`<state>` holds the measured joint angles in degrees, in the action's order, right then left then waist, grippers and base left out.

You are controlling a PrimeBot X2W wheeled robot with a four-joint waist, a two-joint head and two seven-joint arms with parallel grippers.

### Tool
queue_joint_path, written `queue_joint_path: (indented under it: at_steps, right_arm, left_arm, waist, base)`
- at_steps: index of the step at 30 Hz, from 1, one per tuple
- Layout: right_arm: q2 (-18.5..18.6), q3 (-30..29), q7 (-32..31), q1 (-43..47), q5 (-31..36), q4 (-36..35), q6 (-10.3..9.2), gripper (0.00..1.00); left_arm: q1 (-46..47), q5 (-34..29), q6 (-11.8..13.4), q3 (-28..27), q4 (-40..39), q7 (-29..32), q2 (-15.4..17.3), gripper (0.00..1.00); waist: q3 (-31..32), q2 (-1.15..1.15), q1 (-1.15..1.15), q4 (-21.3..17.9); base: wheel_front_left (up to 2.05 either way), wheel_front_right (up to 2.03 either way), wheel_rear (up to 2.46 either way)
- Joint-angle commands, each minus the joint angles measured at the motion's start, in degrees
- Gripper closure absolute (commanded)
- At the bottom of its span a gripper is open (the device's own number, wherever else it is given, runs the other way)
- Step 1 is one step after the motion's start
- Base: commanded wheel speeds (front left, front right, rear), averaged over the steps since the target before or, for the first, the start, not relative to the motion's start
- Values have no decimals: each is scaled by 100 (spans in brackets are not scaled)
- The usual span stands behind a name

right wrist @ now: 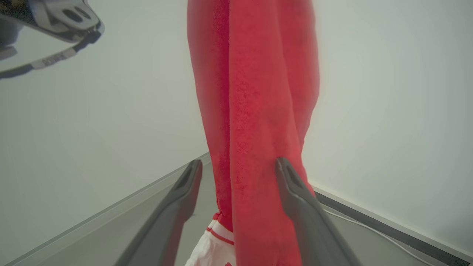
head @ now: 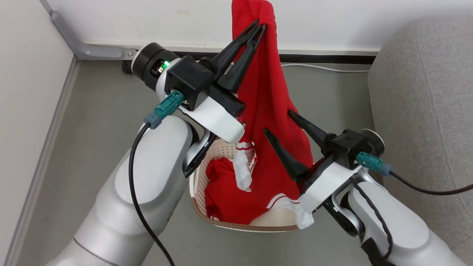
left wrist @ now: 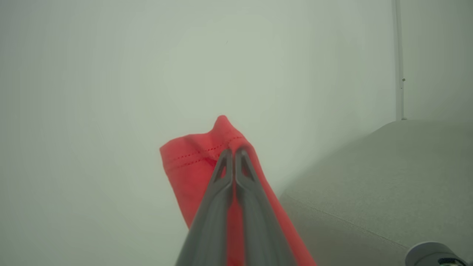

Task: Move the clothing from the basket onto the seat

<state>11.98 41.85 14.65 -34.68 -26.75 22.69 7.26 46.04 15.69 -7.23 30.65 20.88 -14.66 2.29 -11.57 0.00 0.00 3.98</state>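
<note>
While the left gripper (head: 259, 25) is raised high in front of the wall (head: 332, 22), its fingers are clenched on the top edge of a red garment (head: 266, 92). In the left wrist view the gripper (left wrist: 232, 152) has both tips pressed together on a stitched hem, and the garment (left wrist: 184, 166) bunches just above and beside them.

From that pinch the garment hangs down in a long narrow column. Its lower end reaches the basket (head: 201, 184), where a white panel with striped trim drapes over the near rim. A white cuff dangles partway down.

More red cloth (head: 221, 195) lies inside the basket. I cannot tell whether it is a separate piece.

The right gripper (head: 278, 122) sits lower, at the middle of the hanging column, with its fingers spread wide and clamping nothing. In the right wrist view the gripper (right wrist: 239, 162) has the garment (right wrist: 255, 92) hanging between its fingers, and the right finger lies against the cloth's edge.

The basket stands on the grey floor (head: 99, 111) between the two arms. The grey seat (head: 425, 92) is to its right, and no clothing lies on the part of it that shows.
</note>
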Motion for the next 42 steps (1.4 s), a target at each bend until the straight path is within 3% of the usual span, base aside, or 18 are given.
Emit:
queue_joint_path:
  at_steps: [1,14,15,16,17,18,26,27,28,29,42]
  right_arm:
    - [-123,49,35,-68,10,-16,23,0]
    - [-590,-115,35,-379,184,1148,23,0]
    - [-616,-110,35,-417,143,1221,23,5]
    - [-632,-91,35,-462,125,1286,23,25]
    - [-648,-94,35,-501,93,1317,23,90]
    - [-657,-90,35,-532,75,1336,23,100]
    - [-566,-84,35,-583,-37,1220,23,100]
    - [-548,-82,35,-577,-45,1197,23,100]
    - [-534,-91,35,-568,-52,1178,23,100]
    - [-528,-98,35,-558,-54,1160,23,100]
    - [-441,-465,35,-357,-8,836,23,100]
  left_arm:
    - [261,39,20,-144,-216,-33,85,100]
    - [196,195,46,132,-406,-33,62,100]
    - [183,206,51,151,-416,-33,62,100]
    - [173,220,58,170,-430,-33,61,100]
    - [163,234,69,187,-442,-33,61,100]
    - [152,250,80,200,-453,-33,61,100]
    - [99,272,151,189,-447,-33,60,100]
    - [89,282,154,179,-438,-33,60,84]
    - [78,289,151,176,-429,-33,59,47]
    - [59,311,145,170,-422,-33,59,0]
    - [-262,226,66,66,-179,-34,59,0]
  waist:
    - [4,0,0,27]
    - [-25,0,0,229]
    - [-28,0,0,238]
    - [-34,0,0,245]
    - [-43,0,0,250]
    - [-51,0,0,254]
    - [-102,0,0,191]
    - [-106,0,0,177]
    - [-108,0,0,163]
    - [-109,0,0,146]
    - [-60,0,0,-60]
  base:
    - [0,0,0]
    - [0,0,0]
    - [0,0,0]
    - [0,0,0]
    - [0,0,0]
    - [0,0,0]
    - [0,0,0]
    - [0,0,0]
    - [0,0,0]
    - [0,0,0]
    - [0,0,0]
